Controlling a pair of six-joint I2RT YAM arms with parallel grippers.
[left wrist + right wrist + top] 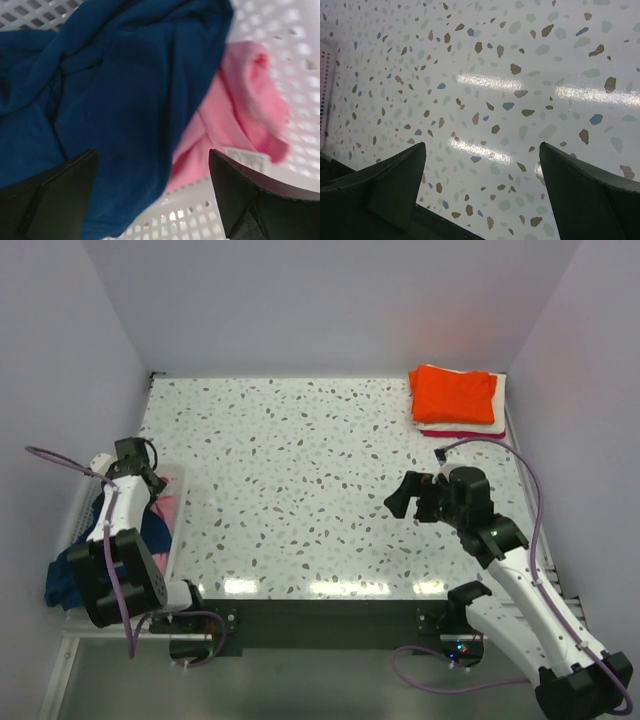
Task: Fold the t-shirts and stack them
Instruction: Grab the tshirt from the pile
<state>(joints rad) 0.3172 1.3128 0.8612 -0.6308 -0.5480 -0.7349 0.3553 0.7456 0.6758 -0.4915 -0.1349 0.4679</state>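
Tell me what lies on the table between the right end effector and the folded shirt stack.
Nothing: the top view shows only bare speckled table between the right end effector and the stack.

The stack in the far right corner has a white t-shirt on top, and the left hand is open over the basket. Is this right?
No: the top t-shirt is orange, not white (top external view). The left hand is open over the basket.
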